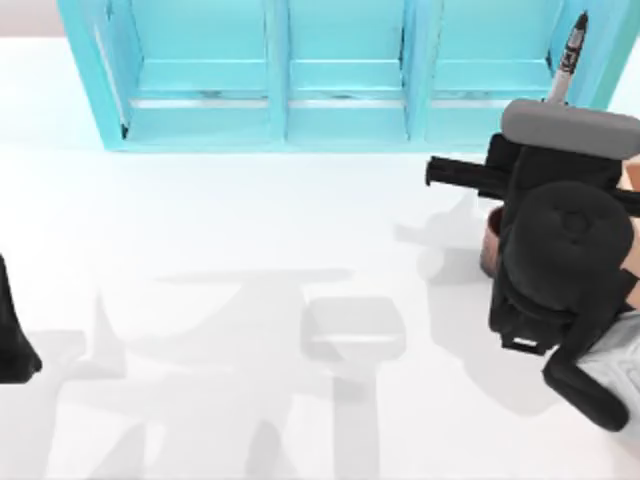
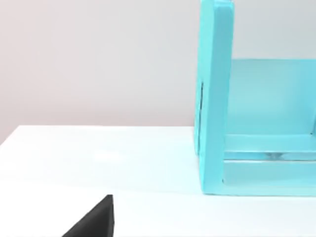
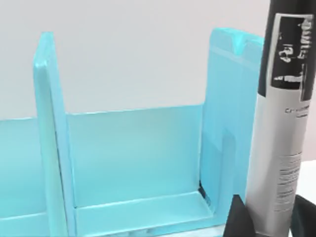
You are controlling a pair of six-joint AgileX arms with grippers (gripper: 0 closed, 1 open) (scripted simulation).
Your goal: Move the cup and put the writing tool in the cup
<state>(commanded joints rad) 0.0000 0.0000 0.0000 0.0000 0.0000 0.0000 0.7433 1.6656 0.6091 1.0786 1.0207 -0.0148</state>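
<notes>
Top view puts my right arm at the right side of the white table (image 1: 200, 220), its black bulk covering most of what lies beneath; at its left edge a sliver of the small reddish-brown copper-toned cup (image 1: 489, 240) peeks out on the tabletop. Above the arm's grey housing the slim silver-grey marker pen with a black band (image 1: 566, 62) near its top sticks up, its tapered cap reaching in front of the right end of the turquoise three-bay shelf unit (image 1: 340, 70) at the table's far edge. Right wrist view gives what the overhead angle hides: the marker (image 3: 281, 128) stands upright, close in front of the camera, with the dark tips of my right gripper (image 3: 269, 219) on either side of its lower barrel, closed on it, and the shelf (image 3: 133, 148) with its dividers behind. My left arm sits parked at the table's left edge, seen as a dark shape in the top view. Left wrist view shows one black fingertip of my left gripper (image 2: 94, 219) over the table (image 2: 98, 158), near the shelf's end wall (image 2: 215, 98); I cannot tell how it is set.
</notes>
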